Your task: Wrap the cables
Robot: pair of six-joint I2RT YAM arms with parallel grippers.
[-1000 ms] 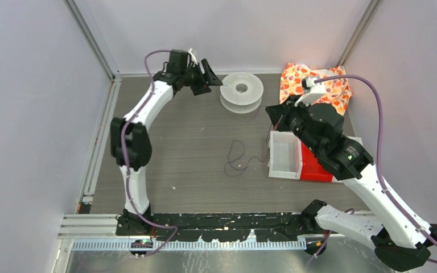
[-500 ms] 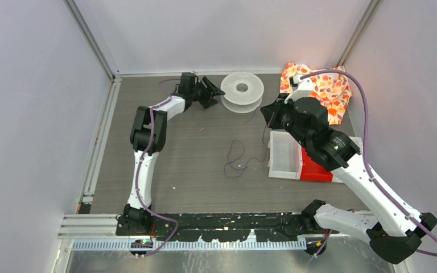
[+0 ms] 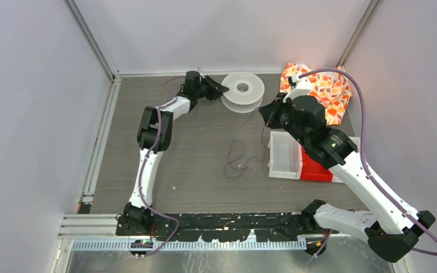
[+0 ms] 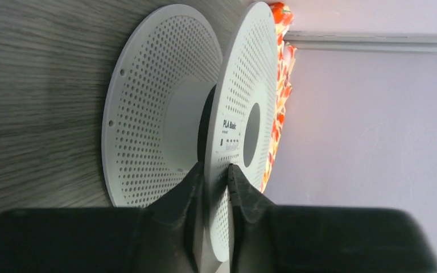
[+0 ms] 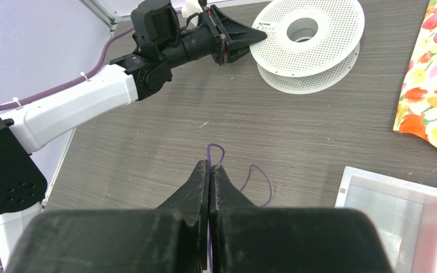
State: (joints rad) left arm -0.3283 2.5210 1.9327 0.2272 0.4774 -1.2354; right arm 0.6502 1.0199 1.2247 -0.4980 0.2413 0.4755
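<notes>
Left pincer [image 3: 222, 89] [image 4: 213, 169] is clenched on the rim of the upper disc of a white perforated plastic spool [image 3: 242, 91] [image 4: 165, 102]. One black finger sits on each face of that disc, as the left wrist view shows. The spool lies flat at the far middle of the grey wood-grain surface [image 3: 193, 142].

Right pincer [image 3: 265, 114] [image 5: 210, 168] is pinched shut on the thin dark cable [image 3: 240, 169] [image 5: 215, 146]. The right wrist view shows a small loop of it poking out just past the fingertips. From that grip the cable drops to the surface and lies in loose loops near the middle, well apart from the spool. One strand also runs up toward the spool's near edge; whether it touches is too fine to tell.

A white rectangular plastic tray [image 3: 284, 156] [image 5: 398, 210] sits just right of the loops, with a red box [image 3: 314, 169] against its right side. An orange flower-print cloth [image 3: 321, 85] [image 5: 432, 85] lies in the far right corner.
</notes>
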